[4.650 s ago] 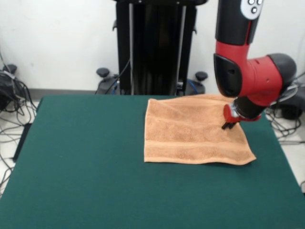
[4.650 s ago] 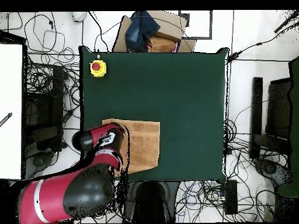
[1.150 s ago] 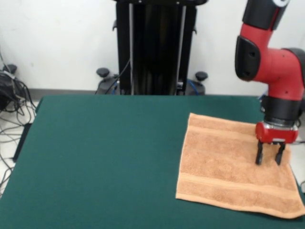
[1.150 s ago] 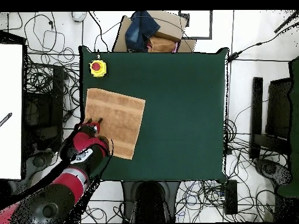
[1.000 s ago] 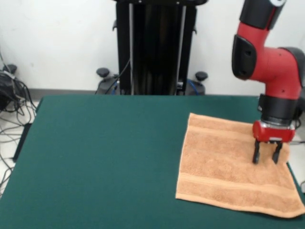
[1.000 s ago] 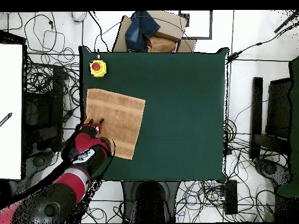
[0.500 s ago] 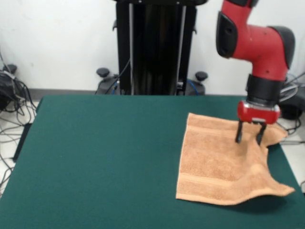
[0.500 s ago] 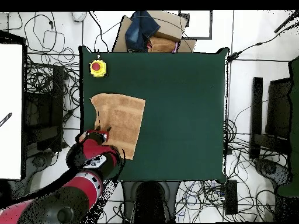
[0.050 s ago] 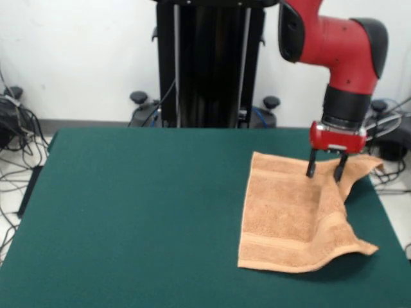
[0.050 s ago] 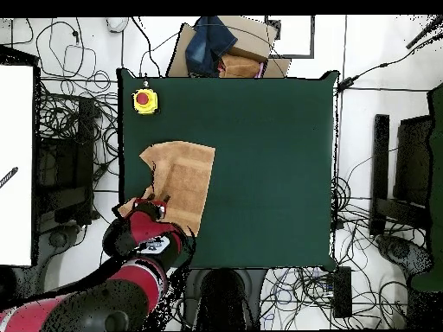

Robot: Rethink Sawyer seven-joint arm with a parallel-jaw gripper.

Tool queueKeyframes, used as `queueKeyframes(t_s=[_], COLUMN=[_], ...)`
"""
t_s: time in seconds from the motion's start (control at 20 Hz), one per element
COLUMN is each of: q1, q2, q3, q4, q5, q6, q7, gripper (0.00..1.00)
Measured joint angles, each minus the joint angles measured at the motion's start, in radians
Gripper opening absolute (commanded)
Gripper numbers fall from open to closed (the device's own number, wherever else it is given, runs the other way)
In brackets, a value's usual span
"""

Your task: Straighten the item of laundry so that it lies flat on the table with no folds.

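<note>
The orange-tan towel (image 9: 292, 218) lies on the right part of the green surface (image 9: 141, 212) in the front view, close to that side's edge. Its left portion rests flat, with a woven band running across near the front edge. Its right side is not flat: the cloth is drawn inward there, a crease runs down from the far edge toward the front, and the front right corner curls up off the surface, with shadow under it. The far right corner sticks out in a loose point toward the edge of the surface. The red and black arm (image 9: 334, 45) comes down over the towel's far right part. The end effector (image 9: 325, 168) hangs at the far edge of the towel with its two dark fingers (image 9: 311, 165) set apart, their tips down at the cloth; whether any fabric is pinched between them cannot be told. From overhead, the towel (image 10: 186, 181) sits near the left edge of the surface (image 10: 268, 164), its outline uneven on the left, with the end effector (image 10: 149, 207) over its lower left corner. A yellow box with a red button (image 10: 144, 100) sits on the surface beyond the towel, apart from it.
</note>
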Motion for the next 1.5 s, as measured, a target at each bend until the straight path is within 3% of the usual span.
queueKeyframes(t_s=[0.6,1.2,1.5], q1=[0.022,0.135,0.153], q2=[0.030,0.031,0.033], q3=[0.040,0.041,0.041], q4=[0.010,0.011,0.011], q5=[0.008,0.160,0.201], q6=[-0.058,-0.118,-0.121], q7=[0.000,0.000,0.000], gripper=[1.00,1.00,1.00])
